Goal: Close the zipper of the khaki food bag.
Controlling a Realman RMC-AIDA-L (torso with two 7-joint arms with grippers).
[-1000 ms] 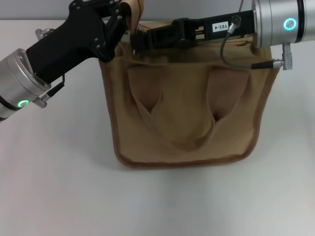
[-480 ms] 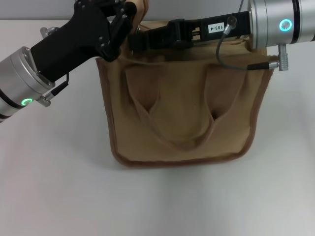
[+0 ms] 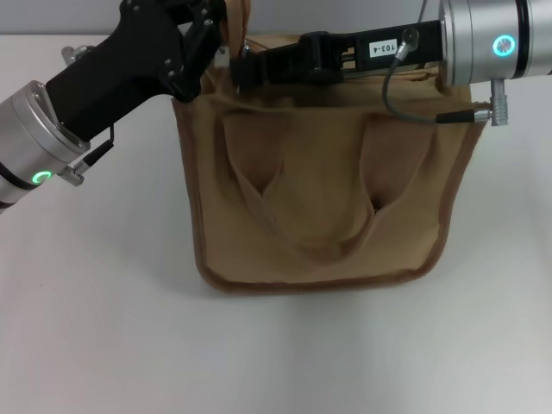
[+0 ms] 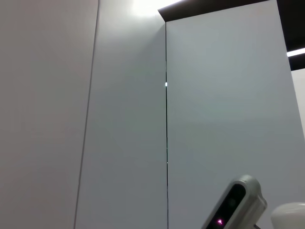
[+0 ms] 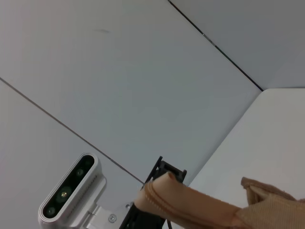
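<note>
The white bench point(image 3: 103, 328) carries the khaki food bag point(image 3: 319, 216), which lies in the centre of the head view with one looped handle draped over its front face. The zipper runs along the bag's top edge at the upper middle of the frame, mostly hidden behind the arms; its pull tab cannot be made out. The left end effector point(image 3: 226, 26) sits at the bag's upper left corner, clenched on a tan side strap point(image 5: 190, 202). The right end effector point(image 3: 243, 71) reaches from the upper right along the top edge; whether it is clenched or released cannot be told.
</note>
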